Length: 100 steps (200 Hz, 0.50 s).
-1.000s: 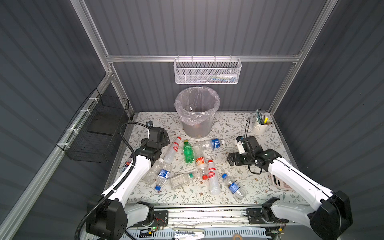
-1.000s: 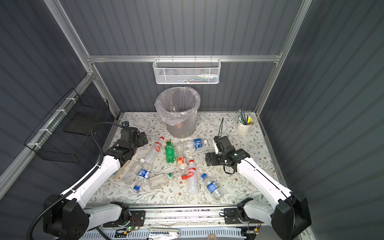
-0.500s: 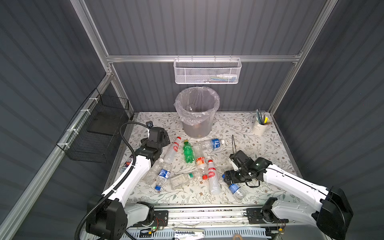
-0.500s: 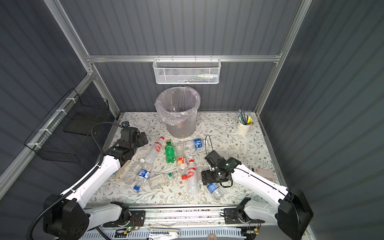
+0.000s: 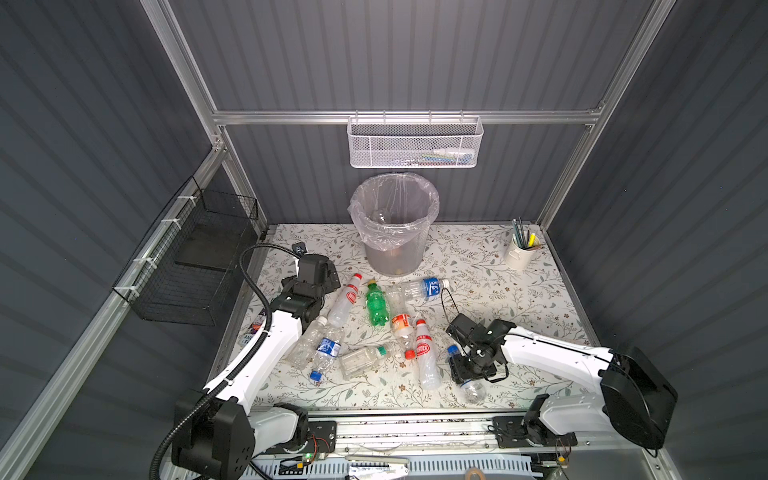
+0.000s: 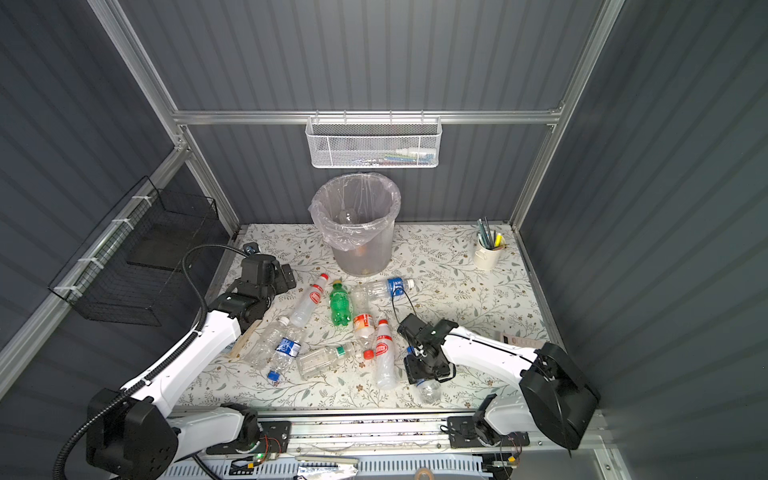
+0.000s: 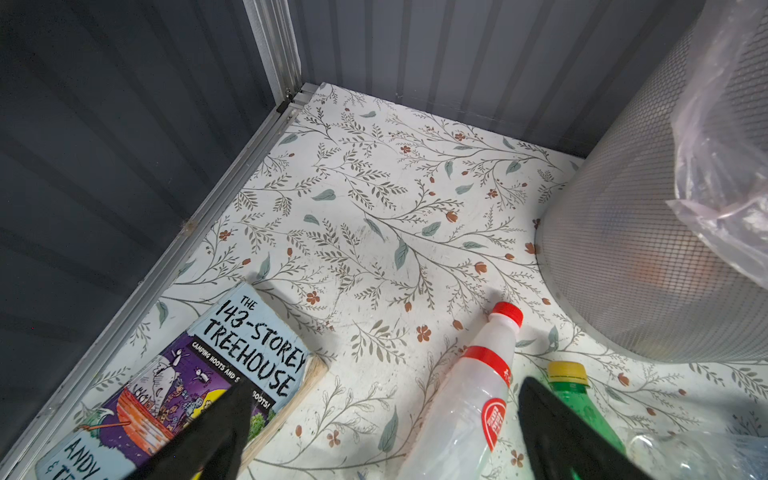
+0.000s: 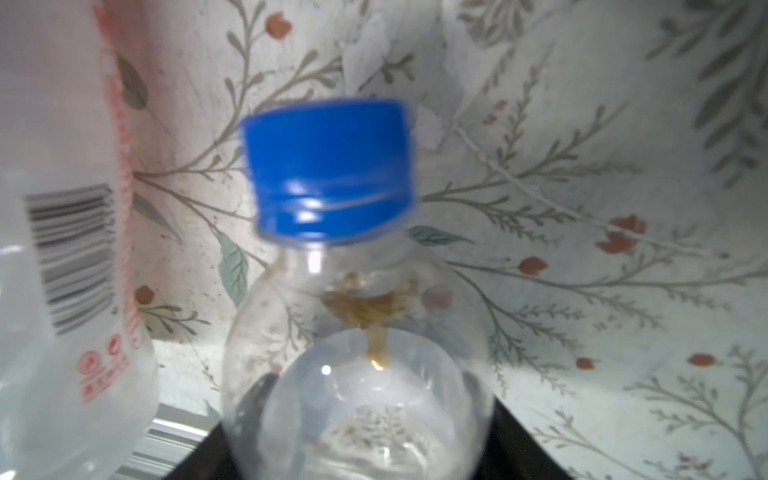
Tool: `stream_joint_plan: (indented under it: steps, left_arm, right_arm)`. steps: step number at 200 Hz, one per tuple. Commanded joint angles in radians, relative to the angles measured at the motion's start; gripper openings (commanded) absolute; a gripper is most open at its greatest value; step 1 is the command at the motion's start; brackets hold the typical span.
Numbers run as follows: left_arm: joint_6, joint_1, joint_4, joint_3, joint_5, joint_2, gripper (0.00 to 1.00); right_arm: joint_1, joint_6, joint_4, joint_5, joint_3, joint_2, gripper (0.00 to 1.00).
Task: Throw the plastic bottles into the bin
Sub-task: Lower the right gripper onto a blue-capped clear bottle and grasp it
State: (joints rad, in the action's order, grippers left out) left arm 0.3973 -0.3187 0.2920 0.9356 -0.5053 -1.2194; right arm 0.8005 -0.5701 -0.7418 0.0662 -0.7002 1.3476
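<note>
1. In both top views the right claw (image 5: pixel 469 372) is down over a blue-cap bottle (image 5: pixel 474 390) at the near right edge of the scattered bottles (image 5: pixel 424 353). The bottle's cap points far-left, and its base pokes out on the claw's near side. The bin (image 5: pixel 395 257) stands far, mid-table (image 5: pixel 498 291), well apart from this bottle. The left claw (image 5: pixel 330 277) hangs at the left, near the bin, holding nothing.
2. In the left wrist view the left claw's jaws stand wide apart. A red-cap bottle (image 7: pixel 478 399) lies on the table between and beyond their tips, with a green bottle (image 7: pixel 577 399) just beside it. The bin's mesh wall is close behind, and a book (image 7: pixel 199 374) lies on the other side.
3. The right wrist view is blurred. The blue-cap bottle fills the gap, and black fingers (image 8: pixel 519 449) sit against both flanks, so the claw looks clamped on its body. A barcode-label bottle (image 8: pixel 62 291) lies just beside.
4. The step in hand looks like the grasp of this bottle. The next move calls for a lift clear of the neighbour, a carry far and left over the bin's rim, then a release. The thin shell may slip.
</note>
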Motion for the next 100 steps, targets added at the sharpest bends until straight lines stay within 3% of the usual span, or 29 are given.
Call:
stream_joint_plan:
  steps: [1, 62, 100]
  left_arm:
    - [0.000, 0.006, 0.010, -0.018, -0.017, 0.025, 0.99]
    - [0.015, 0.006, 0.015, -0.026, -0.023, 0.030, 0.99]
    - [0.013, 0.006, 0.021, -0.027, -0.013, 0.031, 0.99]
  right_arm:
    - [0.005, 0.016, 0.011, -0.058, -0.018, -0.006, 0.56]
    - [-0.090, 0.124, 0.083, -0.238, -0.172, -0.178, 0.54]
    - [-0.197, 0.265, 0.266, -0.345, -0.364, -0.266, 0.57]
